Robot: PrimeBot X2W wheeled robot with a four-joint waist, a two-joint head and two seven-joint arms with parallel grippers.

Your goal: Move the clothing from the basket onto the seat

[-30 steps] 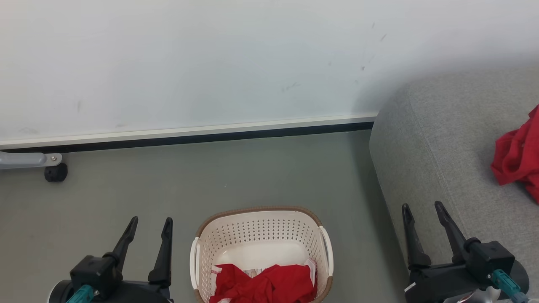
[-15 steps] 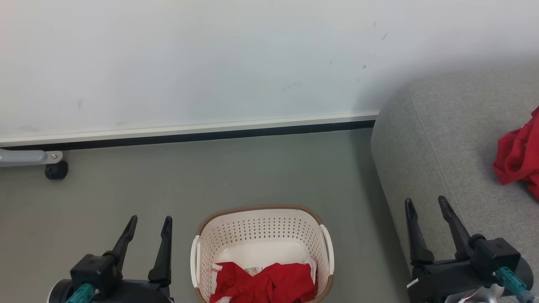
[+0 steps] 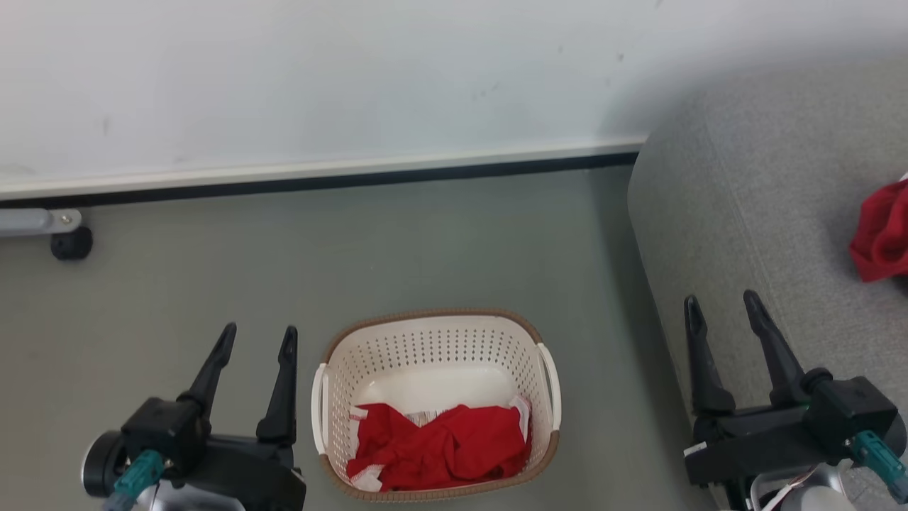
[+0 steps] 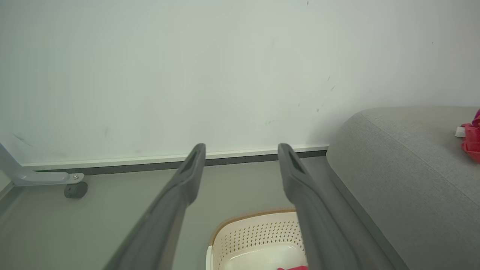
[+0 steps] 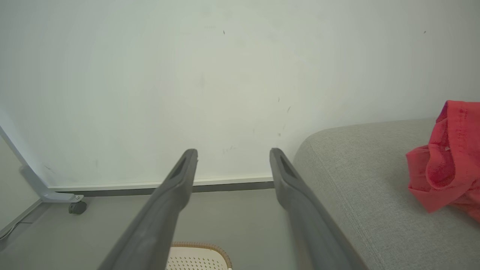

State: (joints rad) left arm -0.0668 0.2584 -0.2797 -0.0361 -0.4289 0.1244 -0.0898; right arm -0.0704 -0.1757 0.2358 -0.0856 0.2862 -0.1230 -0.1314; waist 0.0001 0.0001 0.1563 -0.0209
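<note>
Sitting on the grey floor (image 3: 425, 241) in the near middle of the scene, the basket (image 3: 434, 316) holds the clothing (image 3: 443, 447), a crumpled red heap with white trim bands lying against its near wall, while the far part of the basket's bottom is bare. To the right rises the seat (image 3: 745, 199), its rounded grey end near the basket but apart from it. Another red garment (image 3: 879, 238) lies on the seat's cushion at the far right, cut off by the edge of the head view. The left gripper (image 3: 259, 332) hovers just left of the basket, its two dark fingers spread apart with nothing between them, tips pointing toward the far wall (image 3: 355, 85). The right gripper (image 3: 719, 298) shows against the seat's left edge, right of the basket, its fingers likewise parted and empty. Both wrist views look along those spread fingers to the white wall and the dark baseboard (image 3: 319, 181) at its foot. In the left wrist view a small white patch beside the red garment on the seat may be a tag, though it is too small to be sure. At the far left a grey metal leg (image 3: 28, 221) with a small black caster (image 3: 69, 243) stands close to the baseboard.
</note>
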